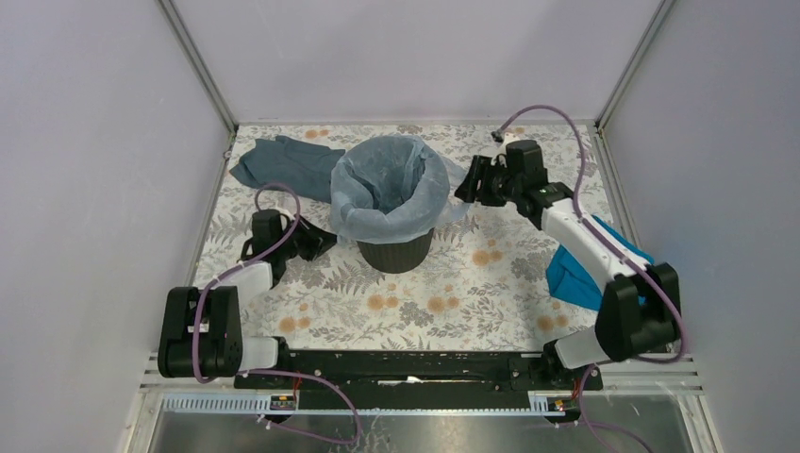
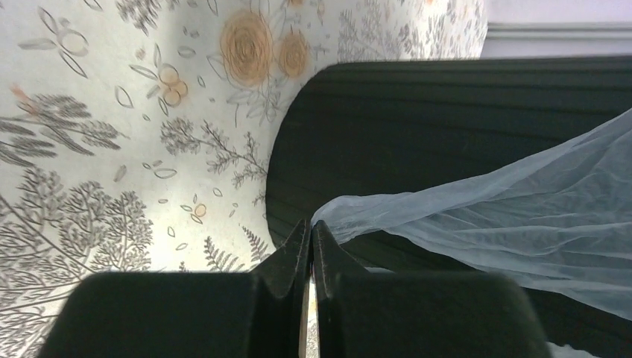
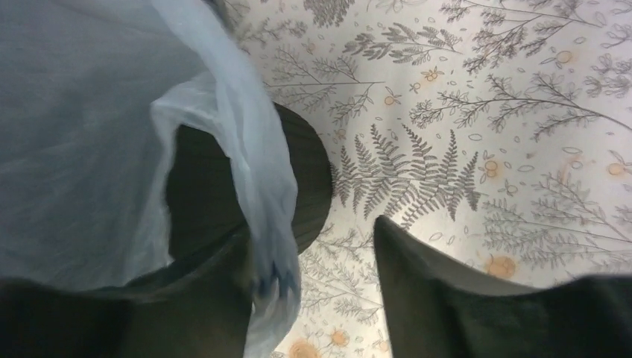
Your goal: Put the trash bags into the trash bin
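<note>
The black trash bin [image 1: 394, 253] stands mid-table. The pale blue trash bag [image 1: 387, 189] lines it, with its mouth folded out over the rim. My left gripper [image 1: 324, 241] is low at the bin's left side. In the left wrist view it [image 2: 311, 224] is shut, pinching a stretched corner of the bag [image 2: 522, 216] against the ribbed bin wall [image 2: 447, 112]. My right gripper [image 1: 469, 182] is at the bin's right rim, open. In the right wrist view [image 3: 313, 250] a hanging fold of the bag [image 3: 261, 186] lies against its left finger [image 3: 216, 306], beside the bin [image 3: 302, 179].
A dark slate-blue cloth [image 1: 283, 162] lies at the back left beside the bin. A bright blue folded piece [image 1: 575, 276] lies at the right, partly under my right arm. Enclosure walls stand close on the left, back and right.
</note>
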